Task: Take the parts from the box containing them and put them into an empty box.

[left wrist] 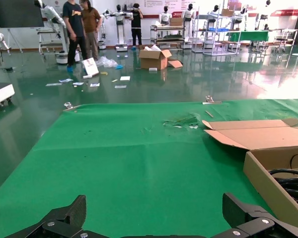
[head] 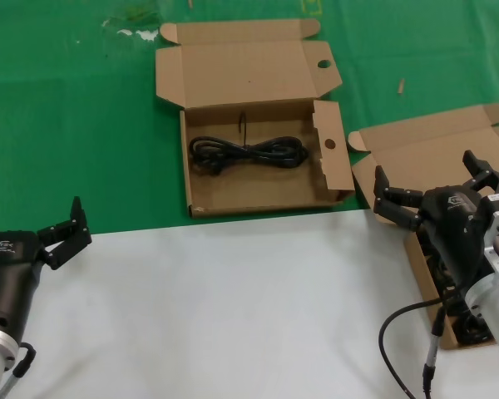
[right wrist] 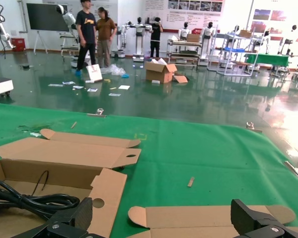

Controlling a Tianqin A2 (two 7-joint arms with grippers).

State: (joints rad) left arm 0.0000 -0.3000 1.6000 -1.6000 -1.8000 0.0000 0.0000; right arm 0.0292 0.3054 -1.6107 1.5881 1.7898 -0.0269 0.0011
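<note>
Only the head view shows both arms. The right gripper (head: 432, 193), fingers spread and grasping nothing, hovers at right over the plain-lidded box (head: 416, 154), partly hiding its contents. The left gripper (head: 65, 233), released, waits lower left. At centre, the hole-punched box (head: 258, 204) holds one black cable bundle (head: 248, 153).

Worktop (head: 233, 307): white in front, green cloth (head: 66, 125) behind. Both boxes, the holed box (head: 258, 133) and the plain box (head: 437, 154), are plain brown cardboard. Cable bundle (head: 248, 152): black. Left hand (head: 62, 229) and right hand (head: 437, 195): black.
</note>
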